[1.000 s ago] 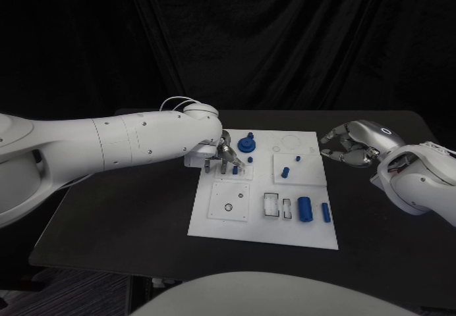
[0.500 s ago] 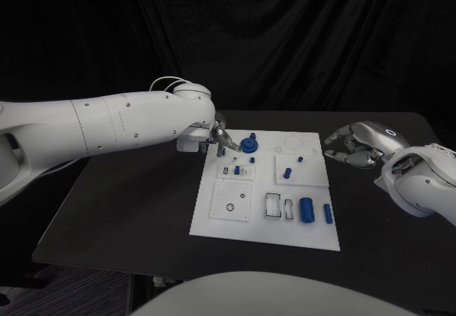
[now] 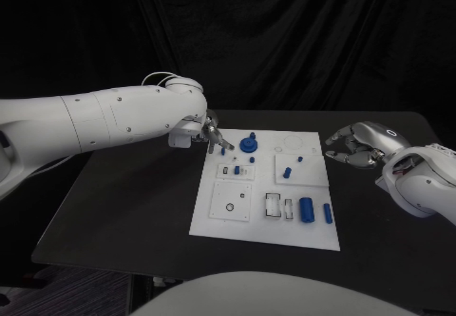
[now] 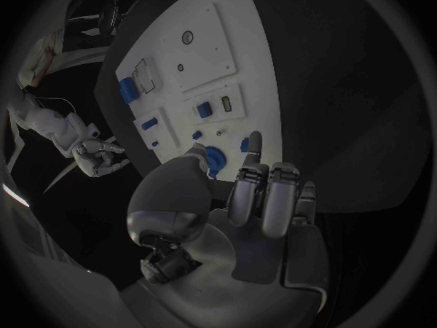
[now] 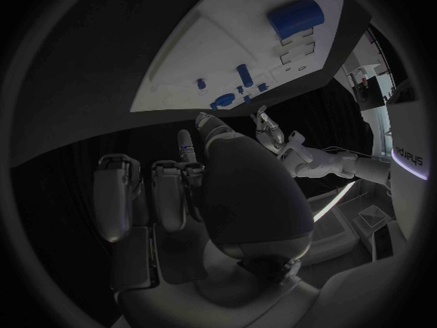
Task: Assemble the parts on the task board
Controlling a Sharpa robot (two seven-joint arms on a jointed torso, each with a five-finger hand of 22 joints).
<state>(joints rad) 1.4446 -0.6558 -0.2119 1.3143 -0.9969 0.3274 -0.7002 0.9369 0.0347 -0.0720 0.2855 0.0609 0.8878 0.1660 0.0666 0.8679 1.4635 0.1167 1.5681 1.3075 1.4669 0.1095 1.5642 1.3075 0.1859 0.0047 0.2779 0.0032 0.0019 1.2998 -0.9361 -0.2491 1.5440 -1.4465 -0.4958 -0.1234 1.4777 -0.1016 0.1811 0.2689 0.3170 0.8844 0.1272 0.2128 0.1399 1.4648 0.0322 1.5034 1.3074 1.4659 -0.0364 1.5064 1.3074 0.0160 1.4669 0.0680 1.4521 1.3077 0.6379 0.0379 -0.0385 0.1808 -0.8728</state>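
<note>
The white task board (image 3: 214, 220) lies mid-table with blue parts on it. My left hand (image 3: 211, 133) hovers at the board's far left corner, fingers apart and holding nothing. Its fingertips (image 4: 255, 138) sit just above a small blue peg (image 3: 223, 151) standing at the board's edge, beside the round blue knob (image 3: 248, 143). The peg (image 4: 244, 145) and knob (image 4: 215, 157) lie between finger and thumb in the left wrist view. My right hand (image 3: 354, 146) hangs off the board's right side, fingers curled in on nothing, as the right wrist view (image 5: 210, 189) also shows.
A blue block (image 3: 236, 170) stands in the small sub-plate. Further parts: a peg (image 3: 285, 172), a thick cylinder (image 3: 305, 208) and a slim one (image 3: 326, 212) toward the board's right. Bare black table (image 3: 124, 210) surrounds the board.
My left hand has drawn back from over the small sub-plate toward the board's far left corner, uncovering the small blue peg at the edge. The right hand has stayed put.
</note>
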